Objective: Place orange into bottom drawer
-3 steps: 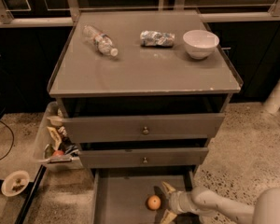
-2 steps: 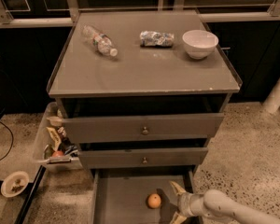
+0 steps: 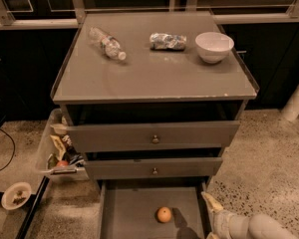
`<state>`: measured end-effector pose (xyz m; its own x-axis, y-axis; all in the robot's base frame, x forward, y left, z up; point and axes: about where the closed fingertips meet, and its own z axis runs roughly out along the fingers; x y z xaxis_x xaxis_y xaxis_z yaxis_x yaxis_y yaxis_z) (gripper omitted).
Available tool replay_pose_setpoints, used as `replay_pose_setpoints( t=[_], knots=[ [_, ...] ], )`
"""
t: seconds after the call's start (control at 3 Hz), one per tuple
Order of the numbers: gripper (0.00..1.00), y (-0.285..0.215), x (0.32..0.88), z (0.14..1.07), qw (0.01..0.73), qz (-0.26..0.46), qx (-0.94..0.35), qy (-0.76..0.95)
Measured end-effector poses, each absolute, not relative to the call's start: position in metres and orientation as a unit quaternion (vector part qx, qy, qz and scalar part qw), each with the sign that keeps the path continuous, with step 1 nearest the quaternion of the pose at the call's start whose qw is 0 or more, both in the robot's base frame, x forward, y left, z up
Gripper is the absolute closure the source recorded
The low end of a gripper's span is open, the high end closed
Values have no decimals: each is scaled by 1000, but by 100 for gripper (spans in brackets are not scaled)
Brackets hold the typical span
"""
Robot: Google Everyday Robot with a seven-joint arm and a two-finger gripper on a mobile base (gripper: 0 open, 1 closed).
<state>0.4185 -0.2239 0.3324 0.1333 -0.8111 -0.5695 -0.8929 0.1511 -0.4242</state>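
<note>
The orange (image 3: 163,214) lies on the floor of the open bottom drawer (image 3: 129,208), near its middle, with nothing touching it. My gripper (image 3: 210,220) is at the bottom right, over the drawer's right rail and a short way right of the orange. It is open and empty, with its upper finger (image 3: 210,202) pointing up and left. The pale arm behind it runs off the bottom right corner. The two upper drawers with round knobs (image 3: 155,139) are slightly ajar.
On the cabinet top lie a plastic bottle (image 3: 106,43), a crumpled wrapper (image 3: 168,41) and a white bowl (image 3: 214,46). A clear bin of clutter (image 3: 60,151) hangs at the cabinet's left. A small dish (image 3: 16,195) sits on the floor at the left. A white post (image 3: 295,101) stands at the right.
My gripper was right beside the orange a second ago; it has drawn back to the right, off the orange. The orange stays in the bottom drawer.
</note>
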Motion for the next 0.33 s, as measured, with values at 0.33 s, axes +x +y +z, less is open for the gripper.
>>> replay_pose_setpoints(
  t=[0.33],
  knots=[
    [0, -236, 415, 341, 381, 42, -646, 660]
  ],
)
